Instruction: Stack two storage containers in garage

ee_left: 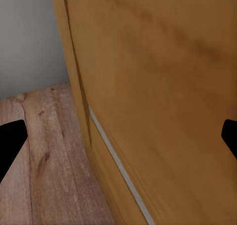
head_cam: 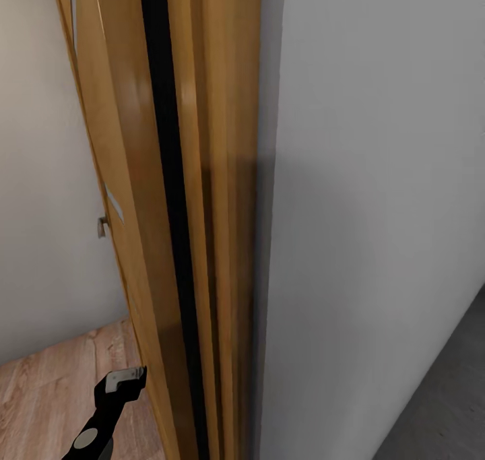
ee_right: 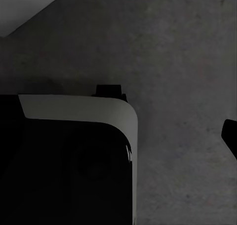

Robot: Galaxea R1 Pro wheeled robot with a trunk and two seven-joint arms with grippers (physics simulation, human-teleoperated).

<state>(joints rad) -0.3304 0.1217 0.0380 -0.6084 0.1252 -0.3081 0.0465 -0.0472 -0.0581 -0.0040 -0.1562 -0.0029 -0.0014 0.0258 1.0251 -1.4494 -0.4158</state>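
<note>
Head view, left to right: a cream wall [head_cam: 40,177], a strip of wood-plank floor [head_cam: 60,379], then the left gripper [head_cam: 121,382] low down, close beside an open wooden door [head_cam: 121,197] seen edge-on, with its frame [head_cam: 229,177] and a grey wall [head_cam: 377,177] blocking the way ahead; dark concrete floor [head_cam: 451,392] shows at far right. The left jaws stand wide apart, holding nothing. For the right gripper [ee_right: 229,136], I cannot tell. No container is in sight.
</note>
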